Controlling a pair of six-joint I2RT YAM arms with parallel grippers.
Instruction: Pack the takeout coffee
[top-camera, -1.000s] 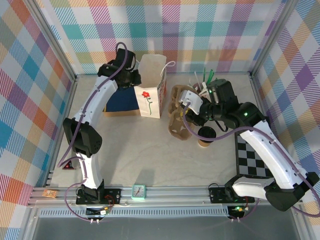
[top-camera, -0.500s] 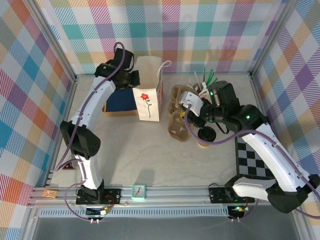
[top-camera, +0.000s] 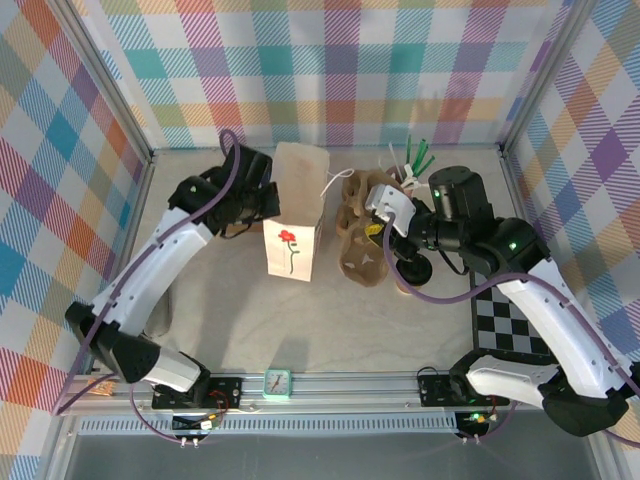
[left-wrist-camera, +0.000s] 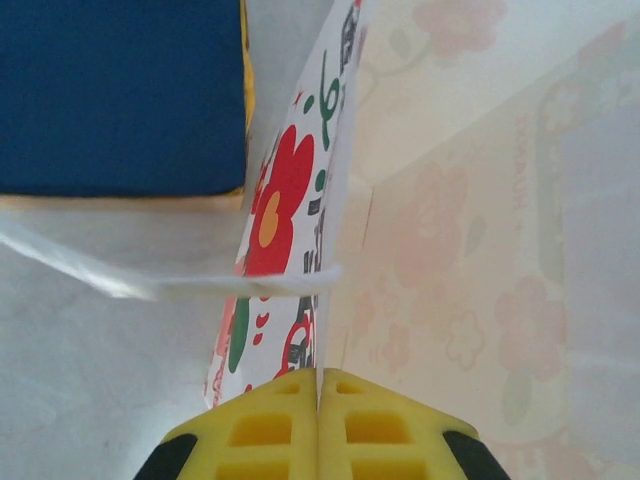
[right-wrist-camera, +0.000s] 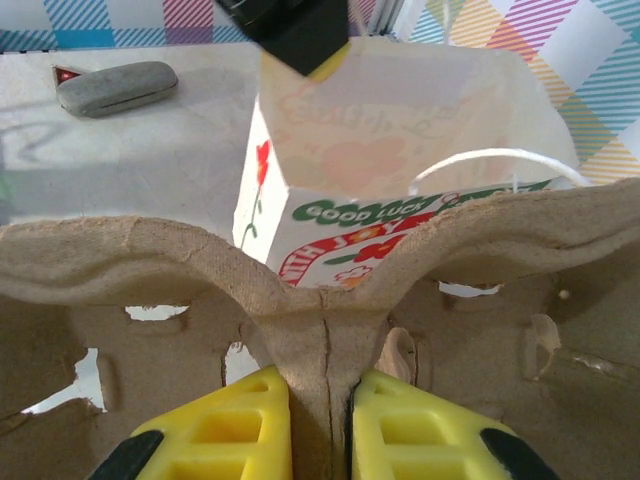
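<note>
Right gripper (right-wrist-camera: 320, 390) pinches the cardboard carrier (right-wrist-camera: 190, 265) by its ridge; left gripper (left-wrist-camera: 318, 388) clamps the paper bag (top-camera: 290, 238) by its rim. Takeout coffee (top-camera: 410, 276) stands unpacked at the carrier's 4 o'clock. Next, probably the carrier goes toward 9 o'clock, into the bag

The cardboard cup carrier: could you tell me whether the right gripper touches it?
Touching. The right wrist view shows the right gripper clamped on the cardboard cup carrier, both fingers against its centre ridge.
</note>
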